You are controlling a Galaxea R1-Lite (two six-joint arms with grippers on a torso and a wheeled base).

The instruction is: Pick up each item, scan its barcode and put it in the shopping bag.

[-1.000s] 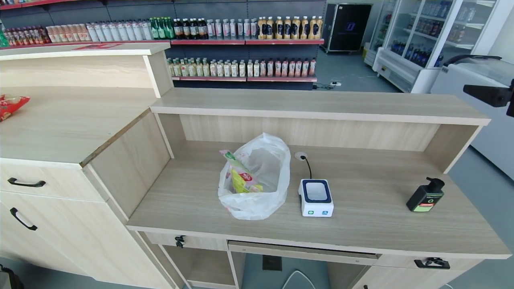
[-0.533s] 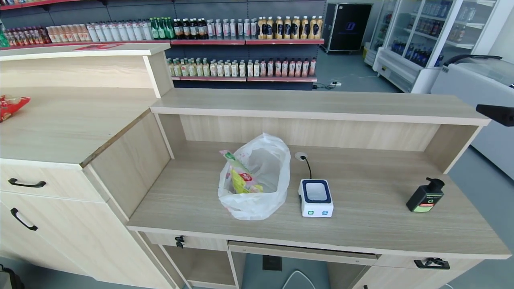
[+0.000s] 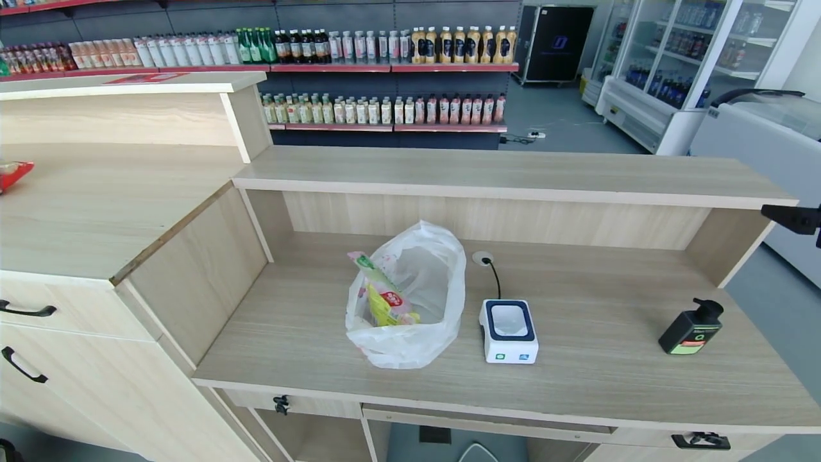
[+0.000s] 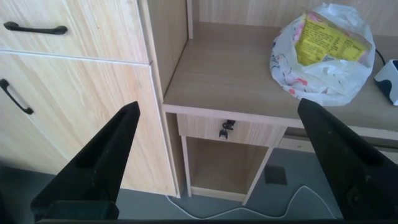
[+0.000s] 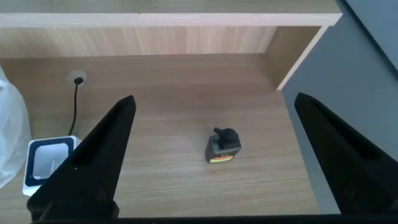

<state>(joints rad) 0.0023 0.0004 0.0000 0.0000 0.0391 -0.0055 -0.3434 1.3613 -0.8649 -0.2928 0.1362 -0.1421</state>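
Head view, checkout desk: the shopping bag (image 3: pixel 410 301) sits slumped on the desk (image 3: pixel 308 321), mouth open upward, with a yellow packet (image 3: pixel 385 303) already inside. The scanner (image 3: pixel 508 323) is just beside it, on my right-arm side. My left gripper (image 4: pixel 219 104) is held nearly level above desk height, in front of the desk's left part, over the floor, jaws spread wide and empty. My right gripper (image 5: pixel 214 98) is high over the right end of the desk, likewise wide apart with nothing in it. The item I judge still to be picked is a red packet (image 3: pixel 13 174) on the raised counter (image 3: pixel 96 212), at its far left edge, well apart from both grippers. Risks as I read them: the counter top stands higher than the desk, so the left arm coming across from where it is could clip the counter edge or the drawer fronts (image 4: pixel 74 46). The packet looks thin and crinkly, and a wide pinch could push it along the top rather than take it. The bag is soft film with no support, so an off-centre drop could fold the rim shut or shove the bag onto the scanner window. Also about: the scanner's cable (image 3: pixel 492 277) runs back to a port in the desk. A black pump bottle (image 3: pixel 691 328) stands near the right end, and the right wrist view looks down on it. I cannot tell whether it is stock to scan.
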